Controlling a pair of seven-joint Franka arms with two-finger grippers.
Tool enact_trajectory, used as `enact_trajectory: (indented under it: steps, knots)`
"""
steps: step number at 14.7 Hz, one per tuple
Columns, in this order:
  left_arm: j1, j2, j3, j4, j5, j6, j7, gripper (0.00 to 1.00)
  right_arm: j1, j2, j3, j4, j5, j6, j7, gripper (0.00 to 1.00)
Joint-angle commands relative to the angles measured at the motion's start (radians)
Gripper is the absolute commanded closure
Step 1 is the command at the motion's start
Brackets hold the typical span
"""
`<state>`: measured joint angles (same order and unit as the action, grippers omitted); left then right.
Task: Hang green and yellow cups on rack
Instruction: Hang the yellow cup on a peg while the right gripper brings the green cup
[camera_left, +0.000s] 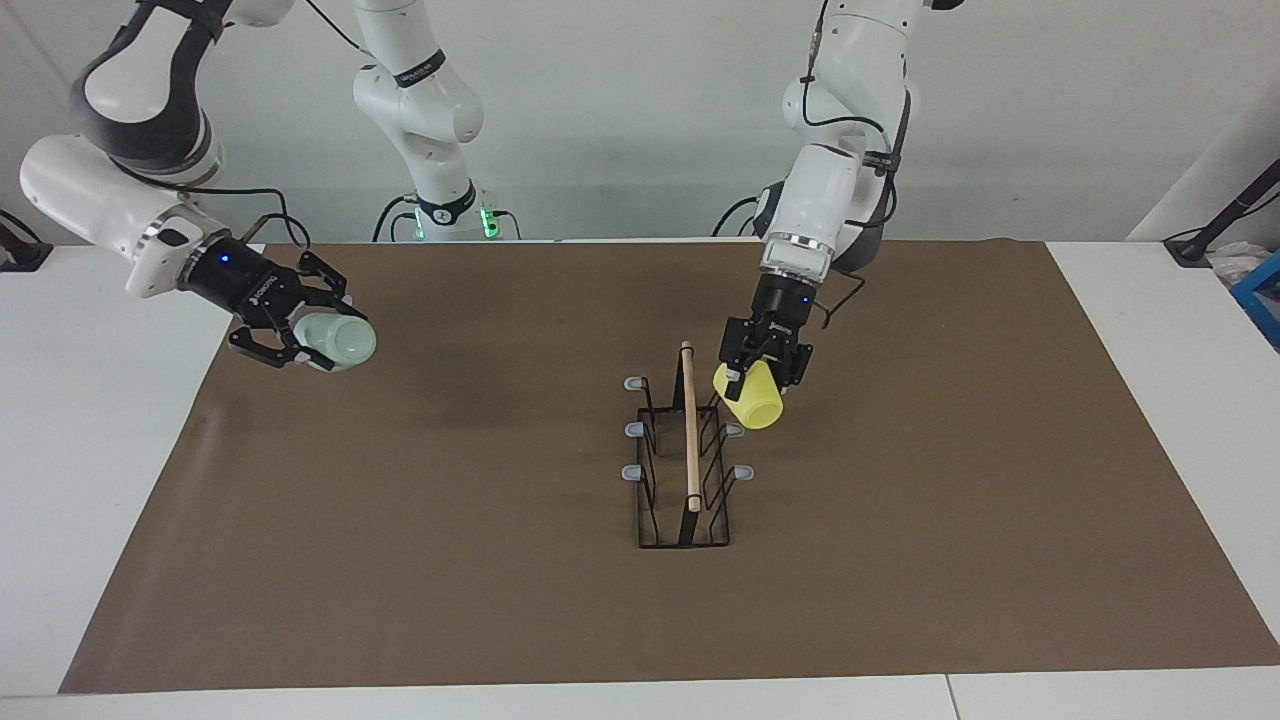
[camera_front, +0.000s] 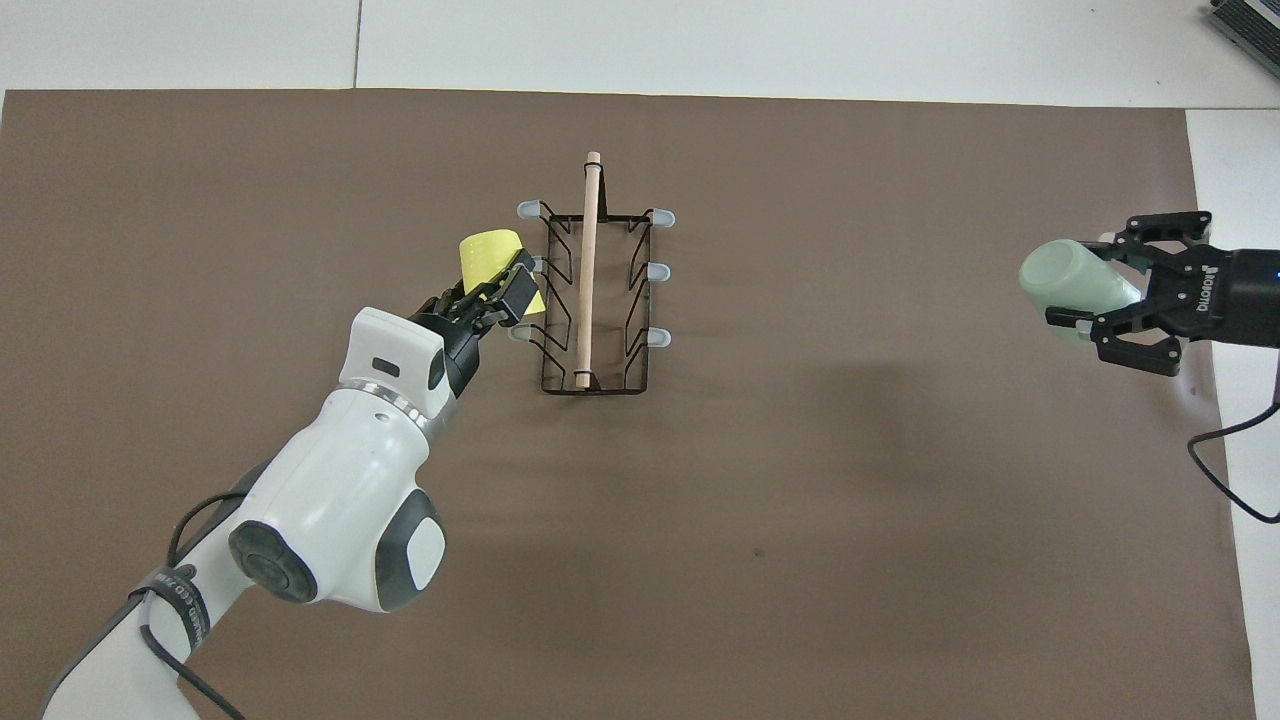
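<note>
brown mat (camera_left: 900, 560) over white table (camera_left: 1150, 400), blue obj at edge (camera_left: 1262, 295)

Cups: two, one yellow cup (camera_left: 750, 397) (camera_front: 492, 268) and one green cup (camera_left: 338, 341) (camera_front: 1072, 283)
Rack (camera_left: 686, 470) (camera_front: 592, 300): one
Rod on the rack: one (light wood)
Grey-tipped prongs: six, three per side
Arms: two
Grippers: two, the left gripper (camera_left: 762, 372) (camera_front: 500, 293) and the right gripper (camera_left: 300, 335) (camera_front: 1120, 290)
Brown mat (camera_left: 900, 560) (camera_front: 800, 520): one

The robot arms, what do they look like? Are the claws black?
Yes. Both arms are glossy white with rounded dark grey joint patches and thin black cables looping along them. The left claw and the right claw are black, with open link frames and small white lettering. A blue light glows on each black wrist, and green lights shine at the bases.
</note>
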<state>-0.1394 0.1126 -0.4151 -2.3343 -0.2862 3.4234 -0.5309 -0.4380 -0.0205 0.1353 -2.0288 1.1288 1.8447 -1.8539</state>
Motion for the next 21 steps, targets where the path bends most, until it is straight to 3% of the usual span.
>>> enact_trajectory:
  steps: [1, 8, 12, 17, 21]
  knots:
    - [-0.003, 0.012, 0.001, 0.010, 0.004, 0.008, 0.006, 1.00, 0.010, -0.042, 0.013, -0.056, 0.099, 0.010, -0.028, 0.76]
    - [-0.005, -0.021, -0.007, -0.039, 0.004, -0.028, 0.017, 1.00, 0.189, -0.052, 0.012, -0.181, 0.510, 0.083, -0.226, 0.76]
    - [0.009, -0.109, -0.004, -0.014, 0.004, -0.344, 0.031, 1.00, 0.391, -0.050, 0.012, -0.229, 0.831, 0.238, -0.351, 0.76]
    - [0.017, -0.146, -0.005, 0.003, 0.004, -0.501, 0.026, 1.00, 0.623, -0.020, 0.012, -0.258, 1.211, 0.398, -0.578, 0.76]
    - [0.018, -0.145, -0.002, 0.050, 0.004, -0.614, 0.031, 1.00, 0.654, 0.026, 0.013, -0.266, 1.273, 0.404, -0.700, 0.76]
